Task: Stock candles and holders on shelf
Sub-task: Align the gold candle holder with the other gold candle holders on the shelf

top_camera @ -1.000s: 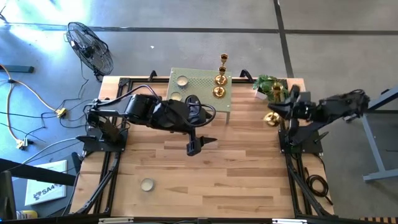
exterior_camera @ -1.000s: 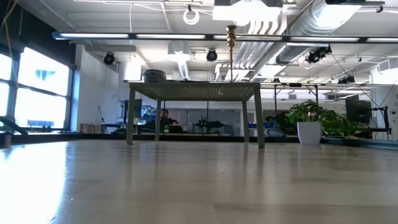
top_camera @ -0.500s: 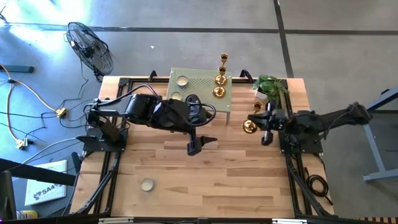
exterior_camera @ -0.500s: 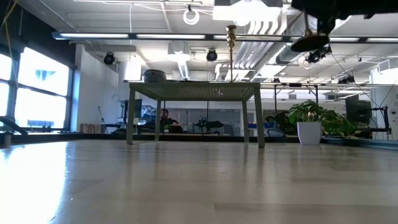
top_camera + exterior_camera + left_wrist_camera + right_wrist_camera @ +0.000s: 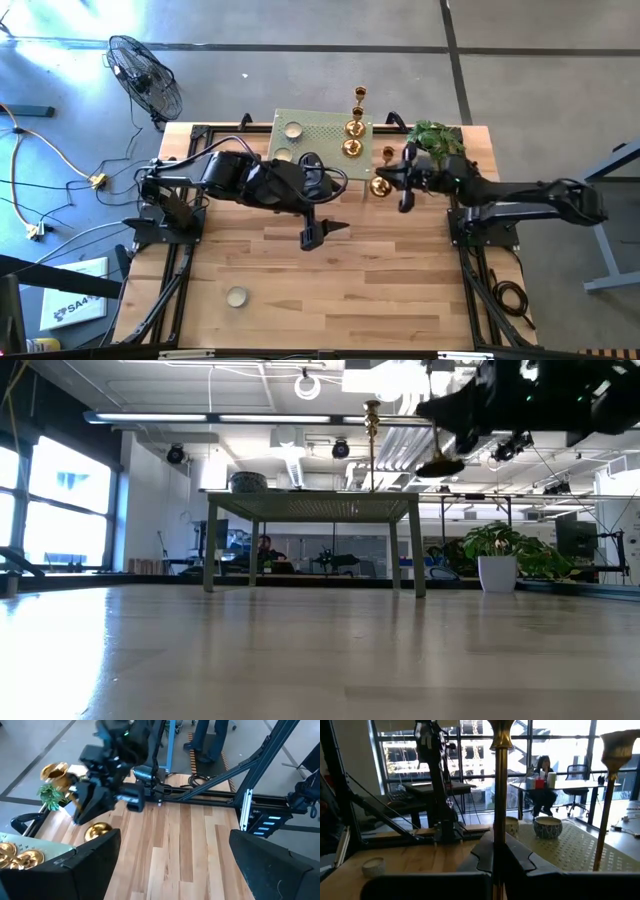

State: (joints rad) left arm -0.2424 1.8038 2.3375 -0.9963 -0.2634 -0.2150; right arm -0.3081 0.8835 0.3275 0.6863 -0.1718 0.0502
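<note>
The holder [image 5: 380, 186] in transit is a gold candlestick with a round base, gripped by its stem in the right gripper [image 5: 398, 180], whose jaws are closed narrow around it. It hangs clear of the table [image 5: 400, 290], just off the right edge of the shelf [image 5: 320, 132]. In the low view its base [image 5: 440, 464] shows higher than the shelf top, so by my judgement it is ready to be carried in over the shelf and set down.

On the shelf, two holders stand along the right side, one behind the other. Two candles sit on the left part of the shelf, one at the far left [image 5: 292, 130] and one nearer [image 5: 283, 155], partly hidden by the left arm.

So most of the stocking looks done: two holders and two candles are up. What is left is placing the third holder and fetching the last candle [image 5: 236, 297], which lies alone on the near left of the table, well apart from the shelf.

The left gripper [image 5: 318, 232] hangs over the middle of the table, near side of the shelf, jaws spread wide and empty. A small potted plant [image 5: 436, 137] stands at the far right of the table.
</note>
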